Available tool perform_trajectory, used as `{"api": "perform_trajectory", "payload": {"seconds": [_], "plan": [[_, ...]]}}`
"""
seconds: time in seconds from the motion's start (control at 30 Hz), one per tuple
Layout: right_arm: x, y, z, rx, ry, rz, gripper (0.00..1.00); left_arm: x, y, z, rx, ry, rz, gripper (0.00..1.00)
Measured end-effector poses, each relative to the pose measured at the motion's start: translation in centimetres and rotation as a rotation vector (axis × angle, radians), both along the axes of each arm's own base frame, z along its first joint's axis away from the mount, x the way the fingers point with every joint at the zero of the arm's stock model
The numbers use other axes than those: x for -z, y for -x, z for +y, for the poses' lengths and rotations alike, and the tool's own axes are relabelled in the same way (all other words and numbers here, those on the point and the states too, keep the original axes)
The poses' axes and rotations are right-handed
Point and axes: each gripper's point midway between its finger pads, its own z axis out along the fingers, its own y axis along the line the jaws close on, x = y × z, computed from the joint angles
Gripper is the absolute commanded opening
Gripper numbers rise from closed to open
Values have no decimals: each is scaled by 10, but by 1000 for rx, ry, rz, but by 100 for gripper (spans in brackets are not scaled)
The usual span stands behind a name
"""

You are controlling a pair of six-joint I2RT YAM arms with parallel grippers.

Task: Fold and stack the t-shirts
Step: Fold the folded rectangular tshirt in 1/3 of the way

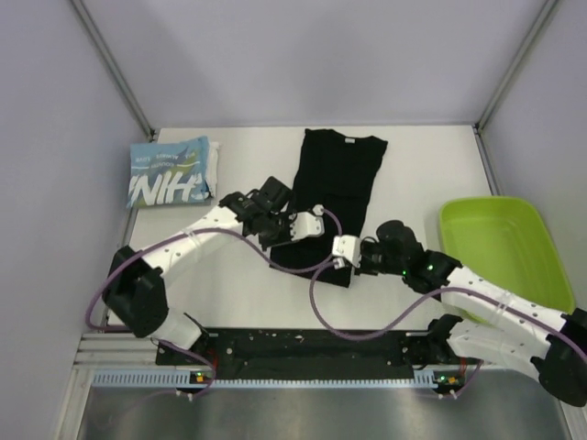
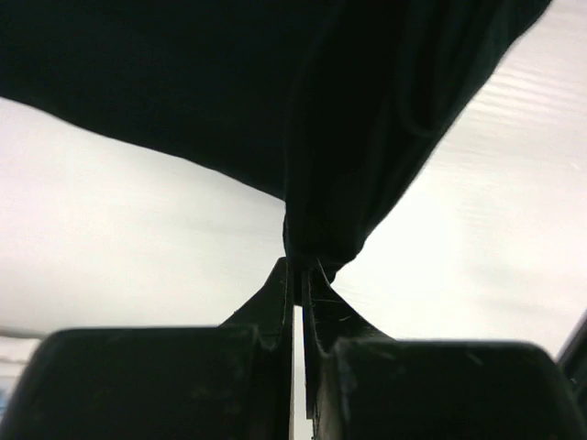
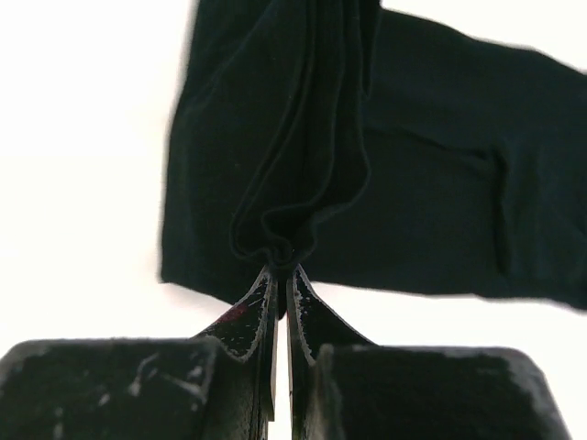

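- We see a white desk (image 1: 248, 174) from above, with both arms reaching in from its near edge towards the middle.
- A black t-shirt (image 1: 341, 179) lies in the centre. It is narrowed into a long strip, with the collar at the far end and the hem nearest the arms.
- A lime-green tray (image 1: 500, 247) sits at the right edge, well apart from the shirts and seemingly not part of this job.
- A light blue t-shirt (image 1: 172, 172) with white lettering rests at the far left as a compact folded rectangle. We judge it finished and set where the stack will form.
- The left end effector (image 2: 295, 266) is pinched tight on a gathered bunch of black cloth at the hem's left side, and the cloth drapes above it.
- The right end effector (image 3: 280, 270) is likewise clamped on the hem's right side, with pleats of fabric fanning out from the pinch.
- We judge that the two grips at opposite sides keep the hem spread, so it can be carried towards the collar for the next fold.
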Motion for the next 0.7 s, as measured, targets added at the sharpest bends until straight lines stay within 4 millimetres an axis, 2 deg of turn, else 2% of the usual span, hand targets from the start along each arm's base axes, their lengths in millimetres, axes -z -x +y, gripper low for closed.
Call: {"api": "perform_trajectory", "payload": {"seconds": [0.1, 0.17, 0.33, 0.5, 0.7], "plan": [[-9, -41, -12, 160, -38, -4, 0, -3, -40, -7, -85, -23, -29, 0], [-11, -62, -17, 225, -45, -8, 0, -4, -65, -13, -131, -26, -49, 0], [-1, -109, -34, 358, -39, -12, 0, -6, -113, -26, -203, -15, -88, 0], [10, -142, -53, 448, -48, -26, 0, 7, -144, -35, -233, -37, -95, 0], [37, -157, -52, 460, -10, 21, 0, 35, -160, -30, -265, -64, -49, 0]]}}
